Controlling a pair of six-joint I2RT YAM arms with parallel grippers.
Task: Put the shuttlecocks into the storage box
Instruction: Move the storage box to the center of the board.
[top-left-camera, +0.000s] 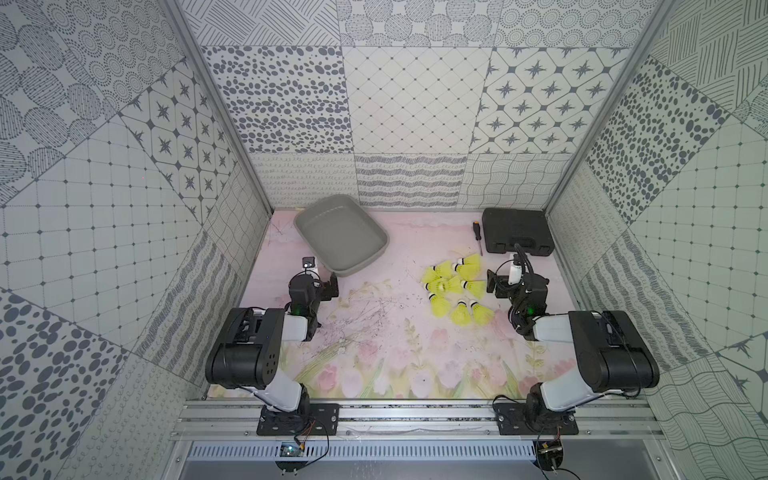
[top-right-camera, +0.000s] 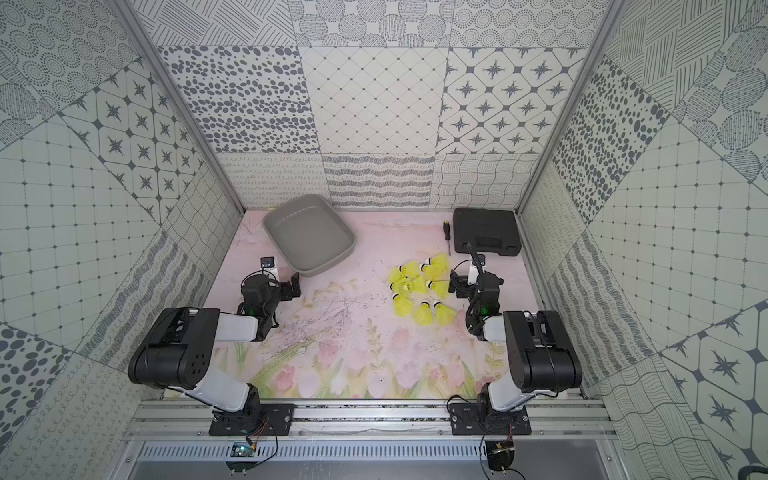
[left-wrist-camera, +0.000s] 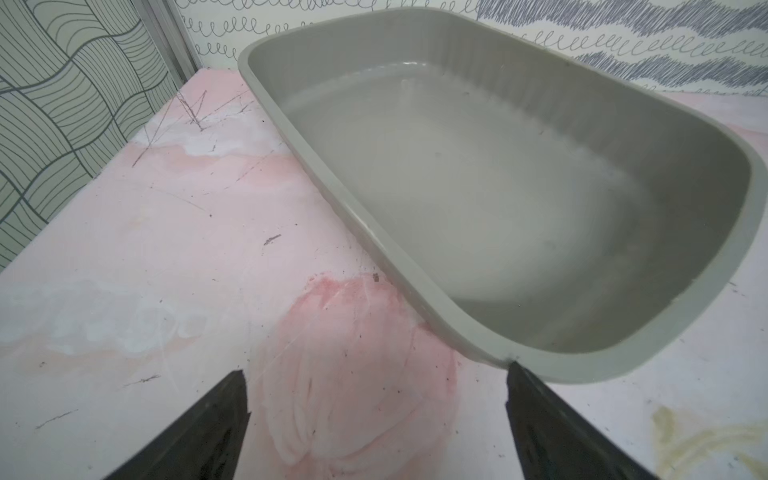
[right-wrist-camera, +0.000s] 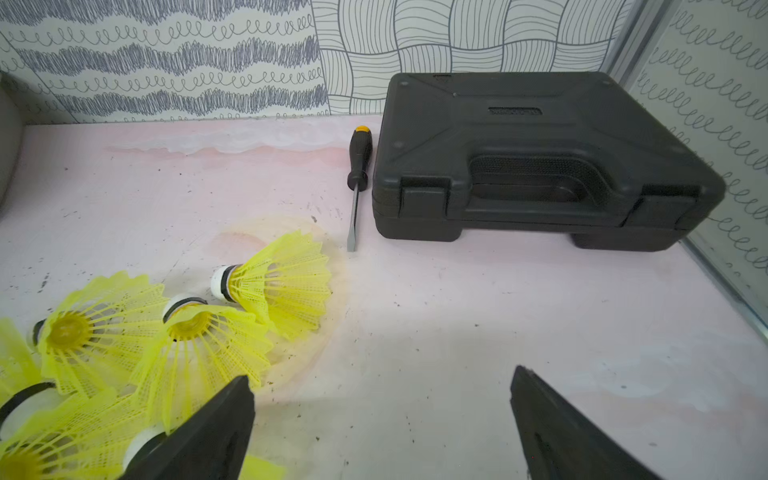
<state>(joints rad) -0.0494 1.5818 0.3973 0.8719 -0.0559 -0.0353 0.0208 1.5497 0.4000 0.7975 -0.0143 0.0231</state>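
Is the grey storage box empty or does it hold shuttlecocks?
Empty: the storage box shows a bare grey floor; the shuttlecocks lie outside it.

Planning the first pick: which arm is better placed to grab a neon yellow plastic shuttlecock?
Right, probably: the open right gripper sits beside the shuttlecocks; the open left gripper faces the shallow grey plastic storage box.

Shuttlecocks (top-left-camera: 451, 286) heaped on table (top-left-camera: 374, 332), right side; storage box (top-left-camera: 340, 239) at their 10 o'clock, screwdriver (top-left-camera: 477, 236) 1 o'clock, case (top-left-camera: 517, 230) 2 o'clock.
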